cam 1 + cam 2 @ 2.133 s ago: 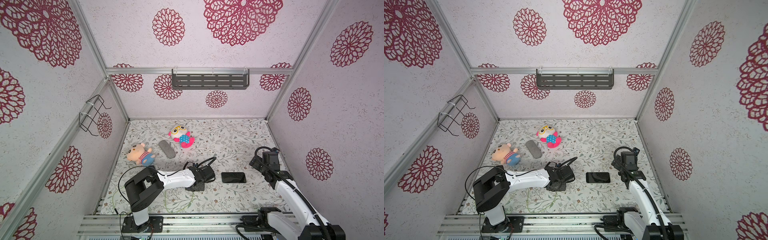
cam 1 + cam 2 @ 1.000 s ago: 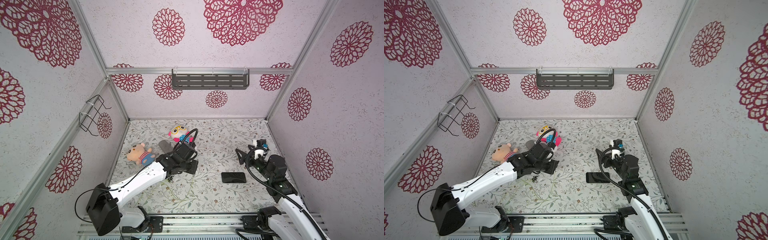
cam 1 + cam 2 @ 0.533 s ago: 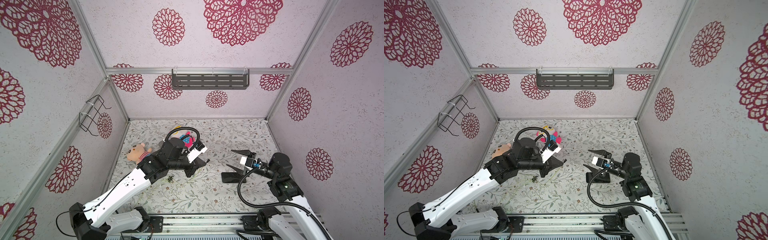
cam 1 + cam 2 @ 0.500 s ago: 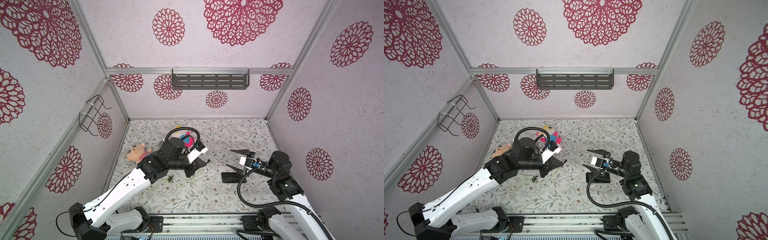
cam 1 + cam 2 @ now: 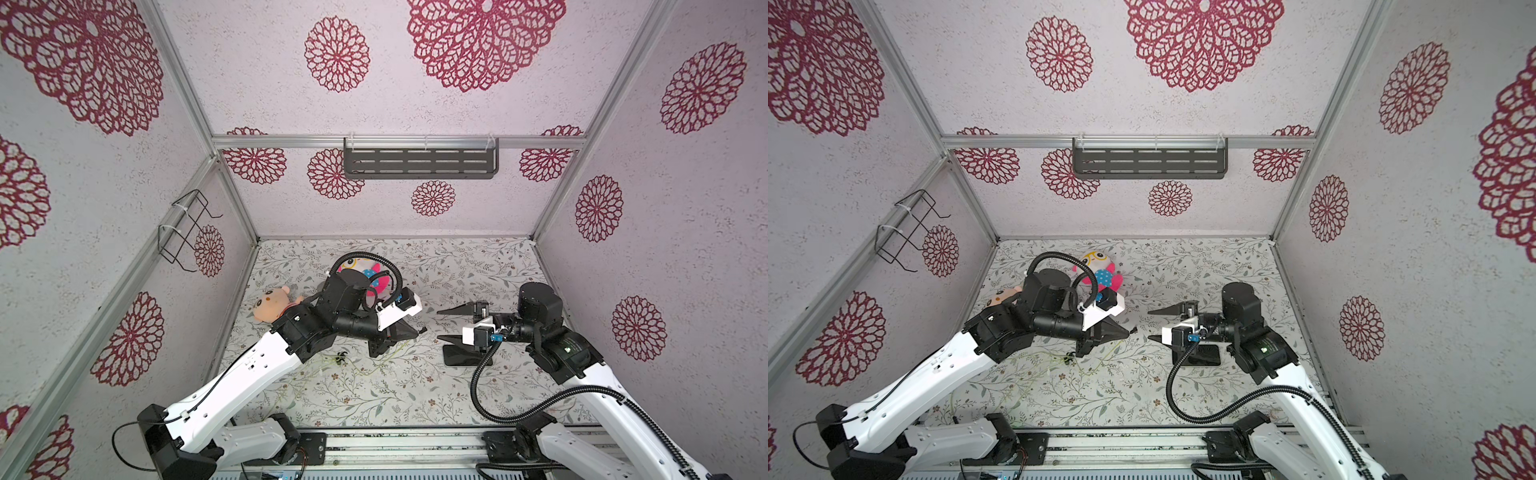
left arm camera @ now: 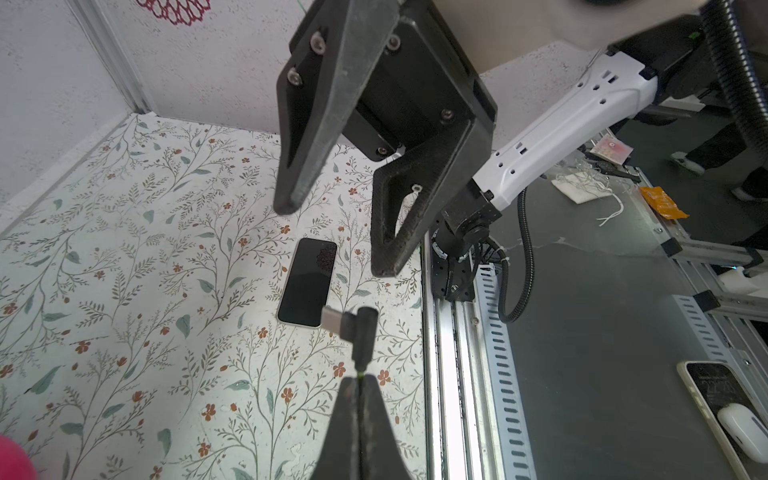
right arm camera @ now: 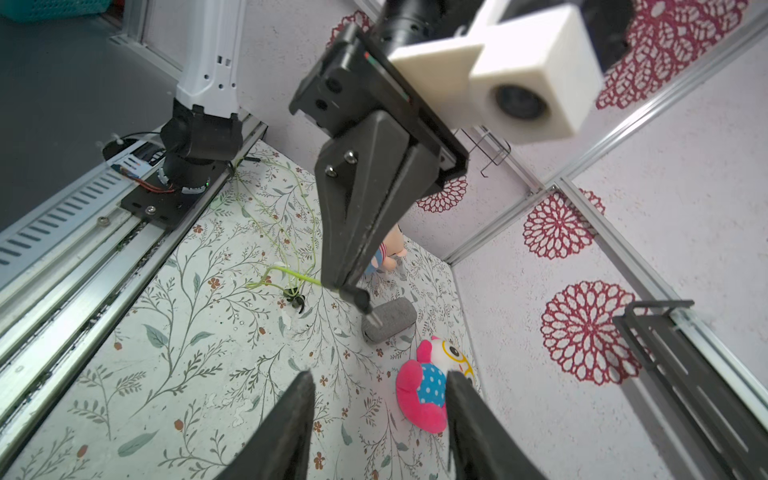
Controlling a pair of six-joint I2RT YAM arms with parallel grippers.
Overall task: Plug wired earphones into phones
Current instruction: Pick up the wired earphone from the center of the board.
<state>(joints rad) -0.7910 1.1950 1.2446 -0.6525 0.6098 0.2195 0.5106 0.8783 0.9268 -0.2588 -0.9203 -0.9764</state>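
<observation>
Pale yellow-green cable of the wired earphones [image 7: 286, 271] is pinched in my left pincer [image 6: 360, 379]. The jaws are fully together right behind the dark angled plug [image 6: 351, 322], which pokes out past the tips, up in the air. The rest of the cable trails in loose loops over the flowery worktop [image 5: 374, 399], and the earbuds [image 5: 341, 354] lie under my left arm. The phone [image 6: 307, 282] is flat on the worktop, screen up, near the front rail on my right side, well clear of the plug. My right pincer [image 5: 439, 325] hangs in the air near it, jaws apart with nothing between them, tips facing the left one. Further back sit a grey pouch [image 7: 388, 320], a pink plush owl [image 7: 424, 390] and a peach plush doll [image 5: 270, 305].
</observation>
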